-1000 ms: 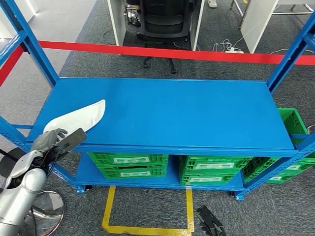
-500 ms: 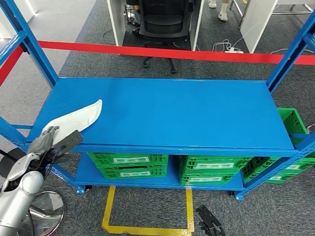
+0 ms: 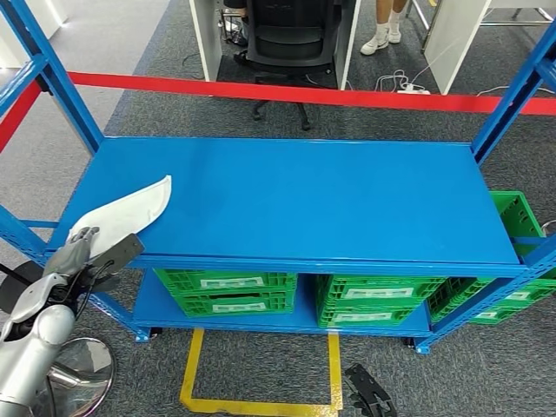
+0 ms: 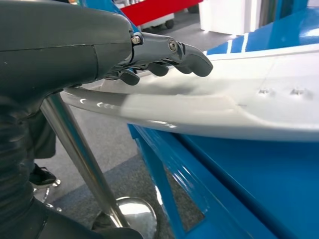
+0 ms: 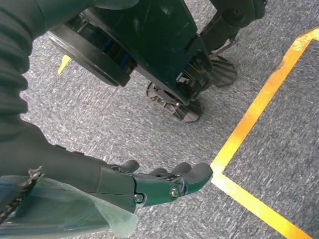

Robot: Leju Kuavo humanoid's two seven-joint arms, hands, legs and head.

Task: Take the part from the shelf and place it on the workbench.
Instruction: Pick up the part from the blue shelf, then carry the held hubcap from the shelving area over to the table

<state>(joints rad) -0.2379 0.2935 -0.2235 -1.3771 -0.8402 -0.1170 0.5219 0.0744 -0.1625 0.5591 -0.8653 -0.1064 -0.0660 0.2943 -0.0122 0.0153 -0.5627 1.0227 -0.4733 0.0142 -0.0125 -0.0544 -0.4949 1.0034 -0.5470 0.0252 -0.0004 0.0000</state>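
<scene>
White part (image 3: 124, 215), long and curved: lying on blue shelf (image 3: 301, 195) at its left front corner, near end jutting past the edge. Largest first: shelf deck, wide and flat; green crates (image 3: 226, 291) on the tier below; yellow floor line (image 3: 196, 382). Left hand (image 3: 82, 252) over the part's near end, fingers (image 4: 165, 57) almost straight. Right hand (image 5: 165, 181) hanging above grey carpet (image 5: 112, 119), fingers loosely bent, holding nothing.
</scene>
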